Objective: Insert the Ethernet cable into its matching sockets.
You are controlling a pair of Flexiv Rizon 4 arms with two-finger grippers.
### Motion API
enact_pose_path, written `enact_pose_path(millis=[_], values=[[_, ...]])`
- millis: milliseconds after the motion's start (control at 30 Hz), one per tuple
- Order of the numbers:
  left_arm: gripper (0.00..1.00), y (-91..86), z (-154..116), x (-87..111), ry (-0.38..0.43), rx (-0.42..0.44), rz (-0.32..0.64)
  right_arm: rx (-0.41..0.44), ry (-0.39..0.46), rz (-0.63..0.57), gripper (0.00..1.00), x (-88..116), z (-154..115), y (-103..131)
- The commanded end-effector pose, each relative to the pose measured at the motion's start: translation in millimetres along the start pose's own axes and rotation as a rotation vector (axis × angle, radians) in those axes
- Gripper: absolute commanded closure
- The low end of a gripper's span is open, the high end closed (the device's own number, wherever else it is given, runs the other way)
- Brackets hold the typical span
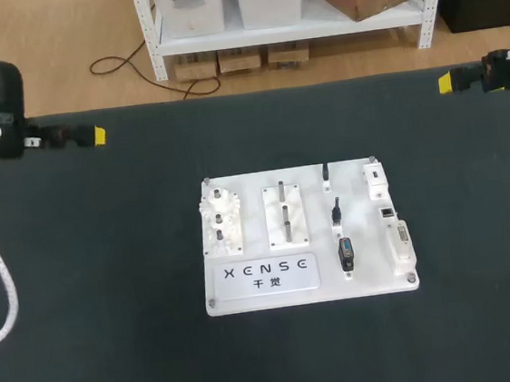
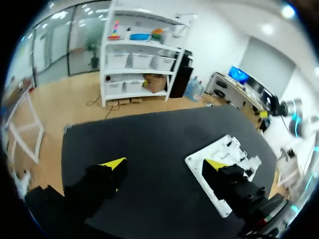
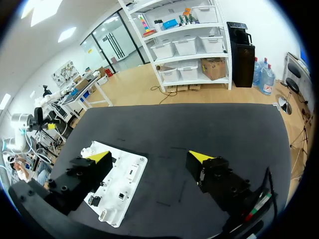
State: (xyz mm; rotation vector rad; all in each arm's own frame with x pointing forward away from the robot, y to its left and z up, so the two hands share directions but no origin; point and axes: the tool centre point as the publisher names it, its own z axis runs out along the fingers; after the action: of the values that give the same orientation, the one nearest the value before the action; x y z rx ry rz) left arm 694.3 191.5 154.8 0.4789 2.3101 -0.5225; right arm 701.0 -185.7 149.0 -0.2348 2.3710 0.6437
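Left gripper spread, empty, right gripper spread, empty, white board holding sockets, mid-table

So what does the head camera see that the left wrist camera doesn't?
Only the head view: the whole white board from above, with its label plate and a small black plug on it. Only the left wrist view: the left pincer from behind, its yellow-tipped fingers wide apart, one of them covering part of the board. Both: the board, the dark table and the left pincer.
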Motion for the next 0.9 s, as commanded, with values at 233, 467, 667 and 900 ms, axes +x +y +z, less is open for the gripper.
enact_pose_path(millis=[233,467,667,900], values=[[0.00,-33.3,-34,11.5,-0.090,0.393,0.397,0.001,0.000,0.000,0.00,0,0,0],[0.00,-61.0,-35,24.4,-0.098,0.625,0.584,0.001,0.000,0.000,0.00,0,0,0],[0.00,-72.0,-31,20.3,-0.048,0.591,0.545,0.001,0.000,0.000,0.00,0,0,0],[0.00,-72.0,-31,20.3,-0.048,0.591,0.545,0.001,0.000,0.000,0.00,0,0,0]])
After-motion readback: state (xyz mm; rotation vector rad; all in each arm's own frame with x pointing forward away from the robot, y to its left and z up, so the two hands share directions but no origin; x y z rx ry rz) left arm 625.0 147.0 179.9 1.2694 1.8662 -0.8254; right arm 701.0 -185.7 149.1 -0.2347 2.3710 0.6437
